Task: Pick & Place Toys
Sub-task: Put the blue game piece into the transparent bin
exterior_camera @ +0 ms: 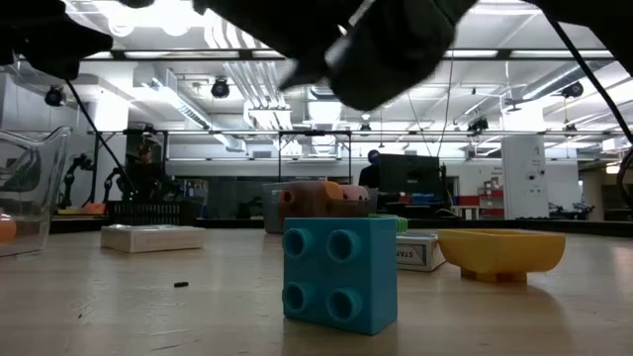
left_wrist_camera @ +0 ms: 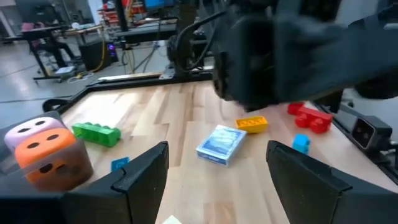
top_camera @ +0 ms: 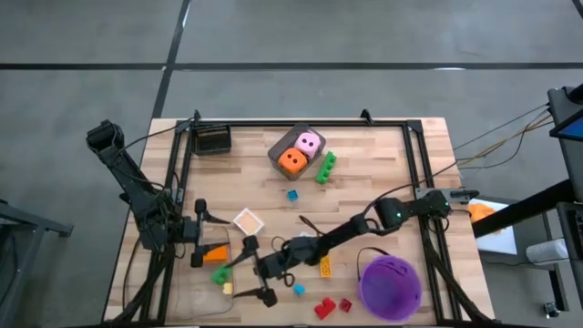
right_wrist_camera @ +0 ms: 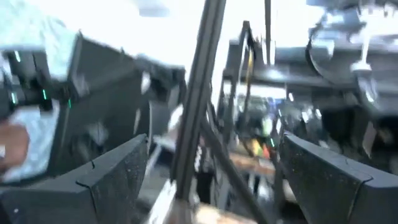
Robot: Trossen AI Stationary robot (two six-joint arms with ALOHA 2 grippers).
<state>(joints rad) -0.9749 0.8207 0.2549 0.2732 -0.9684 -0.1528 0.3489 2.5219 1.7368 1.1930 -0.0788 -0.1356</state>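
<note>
Our right gripper (top_camera: 260, 282) hangs open and empty near the front edge, between yellow brick (top_camera: 325, 266) and tray (top_camera: 187, 287); left gripper (top_camera: 202, 237) open, empty, beside tray.

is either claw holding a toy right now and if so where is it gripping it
Nothing is held. The left claw is open and empty above the table; the right claw is open with no toy between its fingers.

Both arms well above the table's near edge — left gripper (left_wrist_camera: 217, 180) fingers apart, right gripper (right_wrist_camera: 211, 180) likewise.
</note>
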